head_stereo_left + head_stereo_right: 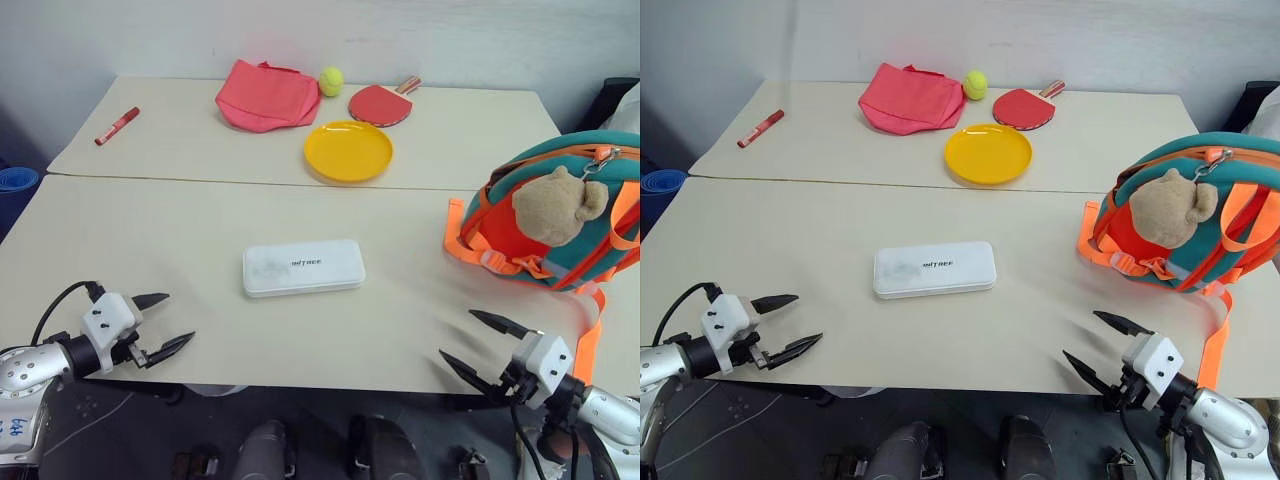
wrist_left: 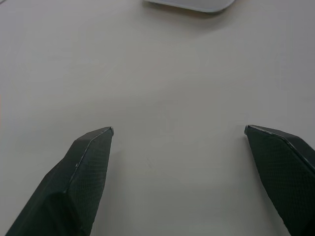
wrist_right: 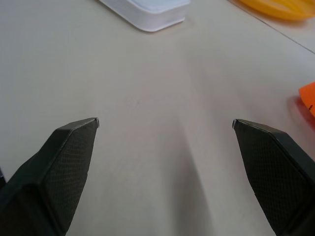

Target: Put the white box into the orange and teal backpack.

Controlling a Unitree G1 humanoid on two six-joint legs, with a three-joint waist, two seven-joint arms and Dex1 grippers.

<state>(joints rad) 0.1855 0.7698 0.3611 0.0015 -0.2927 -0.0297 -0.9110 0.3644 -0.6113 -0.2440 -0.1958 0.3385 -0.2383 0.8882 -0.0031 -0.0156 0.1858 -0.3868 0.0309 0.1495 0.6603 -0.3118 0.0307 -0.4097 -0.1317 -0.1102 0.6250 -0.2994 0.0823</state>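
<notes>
The white box (image 1: 303,267) lies flat in the middle of the near table (image 1: 150,240), its long side running across your view and the dark lettering facing up. Nothing touches it. Both of your arms sit low at the table's near edge, well apart from it: the left gripper (image 1: 160,323) off to its left, the right gripper (image 1: 486,345) off to its right. Each has its two black fingers spread wide with nothing between them.

The orange and teal backpack (image 1: 560,215) stands at the right end of the table, orange front and tan bear charm (image 1: 555,205) toward you. You cannot tell from here whether its top zipper is open, so check that before you carry anything over.

Judging by its look, the box is a stiff, smooth plastic case, probably light and unlikely to crush, but its rounded corners and glossy skin may let it slip. Take it across the narrow width, near the middle of its length, with one finger on each long edge; a pinch at one end would likely let it swing or twist out. Because it lies so flat, your fingertips need to come down close to the tabletop to catch the sides.

The yellow plate (image 1: 348,150), pink bag (image 1: 265,96), paddle (image 1: 381,104), ball (image 1: 331,80) and red marker (image 1: 117,125) rest on the far table, clear of your path.
</notes>
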